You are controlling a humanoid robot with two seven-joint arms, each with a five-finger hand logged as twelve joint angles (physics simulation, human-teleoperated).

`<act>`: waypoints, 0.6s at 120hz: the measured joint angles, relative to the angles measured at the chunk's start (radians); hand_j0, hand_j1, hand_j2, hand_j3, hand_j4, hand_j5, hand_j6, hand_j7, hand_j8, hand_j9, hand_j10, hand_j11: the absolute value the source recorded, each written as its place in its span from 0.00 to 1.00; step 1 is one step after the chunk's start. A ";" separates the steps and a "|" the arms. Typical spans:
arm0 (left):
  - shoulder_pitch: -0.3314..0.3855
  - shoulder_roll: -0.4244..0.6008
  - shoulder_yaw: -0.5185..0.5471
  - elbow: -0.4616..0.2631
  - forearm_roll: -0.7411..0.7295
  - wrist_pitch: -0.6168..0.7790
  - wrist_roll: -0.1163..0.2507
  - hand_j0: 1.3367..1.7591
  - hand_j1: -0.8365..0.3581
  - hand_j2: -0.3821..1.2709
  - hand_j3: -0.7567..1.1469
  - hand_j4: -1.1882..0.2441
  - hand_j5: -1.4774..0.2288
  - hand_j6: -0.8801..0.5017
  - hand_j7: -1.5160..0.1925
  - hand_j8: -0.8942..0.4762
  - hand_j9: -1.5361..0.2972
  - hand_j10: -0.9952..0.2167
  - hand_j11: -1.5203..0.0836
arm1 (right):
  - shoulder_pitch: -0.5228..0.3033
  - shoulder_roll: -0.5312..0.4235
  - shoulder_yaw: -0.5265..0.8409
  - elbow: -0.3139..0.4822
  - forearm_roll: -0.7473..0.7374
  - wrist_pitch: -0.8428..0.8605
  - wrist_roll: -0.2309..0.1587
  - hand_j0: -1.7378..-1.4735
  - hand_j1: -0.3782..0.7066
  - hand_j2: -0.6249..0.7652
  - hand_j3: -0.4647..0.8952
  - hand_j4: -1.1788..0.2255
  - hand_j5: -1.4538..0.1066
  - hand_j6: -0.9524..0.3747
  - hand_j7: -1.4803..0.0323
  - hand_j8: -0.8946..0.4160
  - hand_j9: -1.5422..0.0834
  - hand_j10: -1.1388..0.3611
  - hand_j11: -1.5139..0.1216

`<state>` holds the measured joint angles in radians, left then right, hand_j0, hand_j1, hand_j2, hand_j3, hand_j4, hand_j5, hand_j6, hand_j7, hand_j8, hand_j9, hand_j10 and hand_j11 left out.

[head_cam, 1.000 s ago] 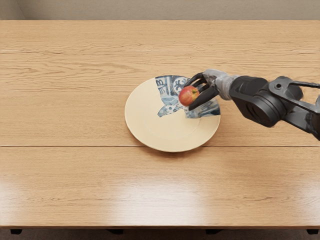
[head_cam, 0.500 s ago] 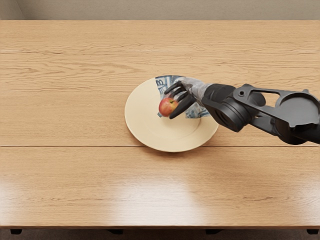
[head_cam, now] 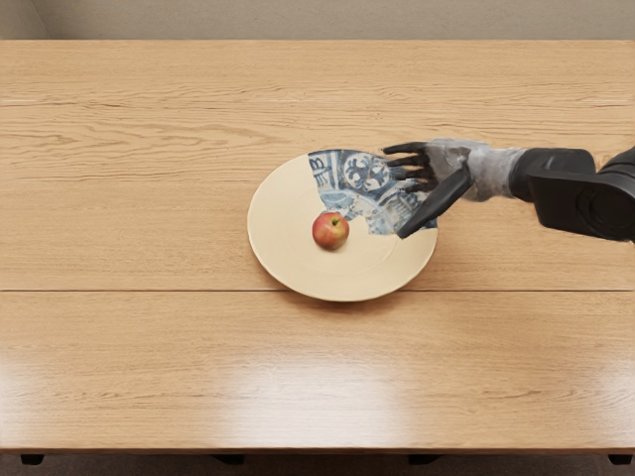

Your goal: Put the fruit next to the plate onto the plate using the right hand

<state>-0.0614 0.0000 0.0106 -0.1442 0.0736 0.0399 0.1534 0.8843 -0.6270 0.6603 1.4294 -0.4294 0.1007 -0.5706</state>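
Observation:
A small red and yellow apple [head_cam: 330,230] rests on the cream plate [head_cam: 298,253], near its middle, with nothing touching it. The plate has a blue and white patterned patch on its far right part. My right hand [head_cam: 412,183] hovers over the plate's right rim, to the right of the apple and apart from it. Its dark fingers [head_cam: 405,161] are spread and hold nothing. The right arm [head_cam: 566,188] comes in from the right edge.
The plate lies on a wide wooden table [head_cam: 149,347]. A seam in the boards runs across below the plate. The table's front edge is near the bottom of the picture.
The right hand carried the apple left over the plate, let it go near the middle, then drew back to the right with its fingers spread.

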 joint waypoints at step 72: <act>0.000 0.000 0.000 0.000 0.000 0.000 0.000 0.76 0.75 0.26 0.40 0.66 0.68 0.46 0.71 0.48 0.67 0.62 0.75 | -0.252 -0.373 0.162 -0.112 0.459 0.506 0.086 0.30 0.08 0.44 0.34 0.81 0.89 0.68 0.94 0.65 0.91 0.73 0.89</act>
<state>-0.0613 0.0000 0.0104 -0.1442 0.0738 0.0399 0.1533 0.6322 -1.0000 0.8219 1.3171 0.0293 0.6065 -0.4848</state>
